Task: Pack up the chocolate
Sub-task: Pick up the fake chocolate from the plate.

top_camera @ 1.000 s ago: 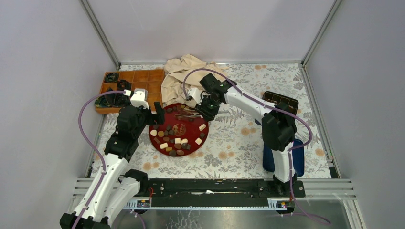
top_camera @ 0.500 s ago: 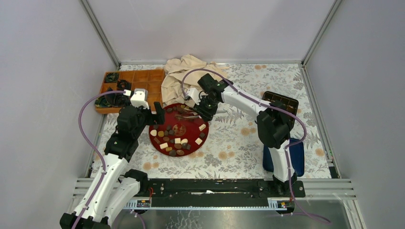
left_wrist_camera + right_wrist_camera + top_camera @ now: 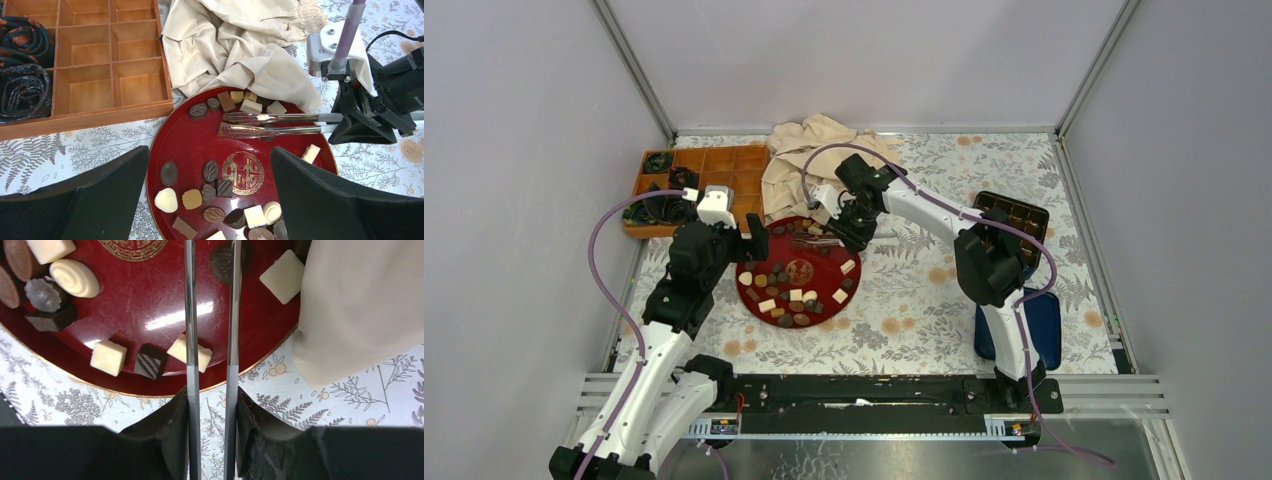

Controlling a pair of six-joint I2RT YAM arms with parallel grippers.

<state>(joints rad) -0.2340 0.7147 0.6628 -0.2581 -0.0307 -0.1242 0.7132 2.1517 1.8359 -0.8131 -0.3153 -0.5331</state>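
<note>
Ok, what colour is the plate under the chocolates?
Dark red plate, glossy, with a gold emblem at its centre; clearest in the left wrist view.

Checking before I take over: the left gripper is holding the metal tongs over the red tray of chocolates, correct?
Not the left. The right gripper is holding the metal tongs over the red tray of chocolates; the right wrist view shows it clamped on both handles. The left gripper stands open, holding nothing.

A robot lab cell: grey wall panels (image 3: 514, 150), aluminium frame (image 3: 634, 72).
</note>
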